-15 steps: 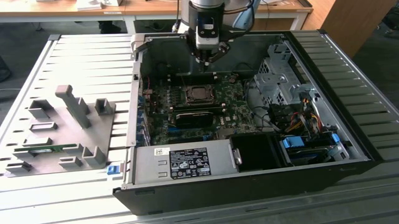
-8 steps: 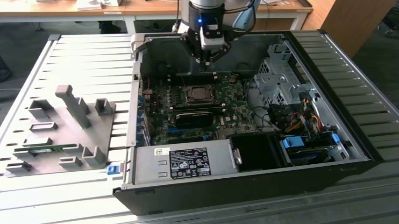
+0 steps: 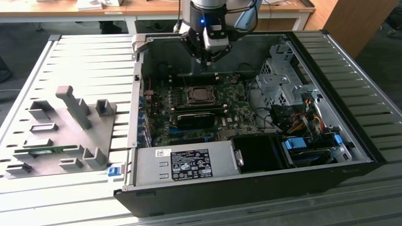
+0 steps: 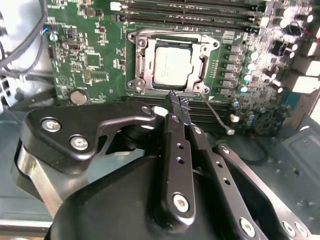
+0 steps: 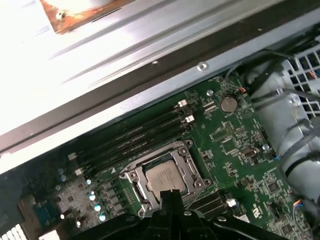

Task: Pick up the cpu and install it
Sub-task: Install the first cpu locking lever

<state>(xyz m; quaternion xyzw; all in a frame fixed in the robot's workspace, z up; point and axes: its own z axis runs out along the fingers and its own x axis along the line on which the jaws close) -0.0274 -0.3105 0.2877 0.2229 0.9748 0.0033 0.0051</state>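
Ribbed metal table (image 3: 82, 56) carrying an open computer case (image 3: 251, 188), with wooden desks across the top of the exterior view. Chip (image 4: 172, 65), the cpu of the task, lies flat in its socket (image 4: 140, 60) on the green circuit board (image 4: 85, 60), slightly above centre in the second wrist view and at lower centre in the first wrist view (image 5: 165, 177); in the exterior view the socket sits at mid-frame. Socket frame surrounds the chip on all sides; whether it is latched cannot be told. Gripper (image 4: 179, 102) hangs just short of the socket's near edge, fingers together and holding nothing, not touching the chip. Judged from this, placing appears done. Grey fixture tray (image 3: 56, 136) lies on the table at the exterior view's left.
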